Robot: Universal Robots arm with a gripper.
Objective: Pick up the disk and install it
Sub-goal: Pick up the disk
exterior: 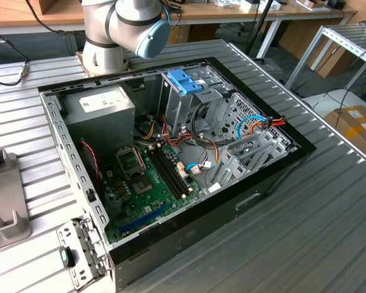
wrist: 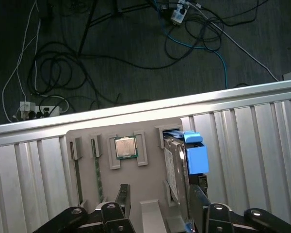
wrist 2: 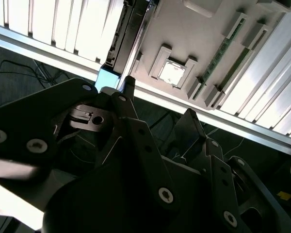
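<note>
A: Step in hand?

B: Pick-up, judged to be at the approach stage. Nothing is lifted. The disk (wrist: 176,170) is stood on edge in a slot of the grey holder (wrist: 106,131), with its blue end tab (wrist: 196,158) at the end nearest the table edge.

A: Claw?

B: The gripper (wrist: 159,189) is part open and nothing is held. In the first wrist view the disk is placed between the two fingers, much closer to one than the other. Contact cannot be confirmed. In the second wrist view one fingertip (wrist 2: 128,83) is seen just beside the blue tab.

A: Neighbours in the holder?

B: A processor chip (wrist: 126,147) is seated in the next pocket, with memory sticks (wrist: 78,167) slotted beyond it.

A: Destination?

B: The open case (exterior: 171,238) is laid on the ribbed table (exterior: 329,232). The arm base (exterior: 104,55) is mounted at 12 o'clock from it. A grey fixture (exterior: 6,207) is set at 9 o'clock, on the exterior view's left, and is presumed to be that same holder. Inside the case, a tall cage (exterior: 177,107) with a blue latch (exterior: 186,82) is fitted at 12 o'clock and a lower cage (exterior: 250,152) at 3 o'clock. Which bay is meant cannot be told.

A: What is called for next?

B: By judgement, the fingers need to be centred across the disk's flat faces, kept clear of the chip pocket, and closed squarely so the disk is not tilted. A straight pull along the slot would be required. The blue rails are best left uncovered.
</note>
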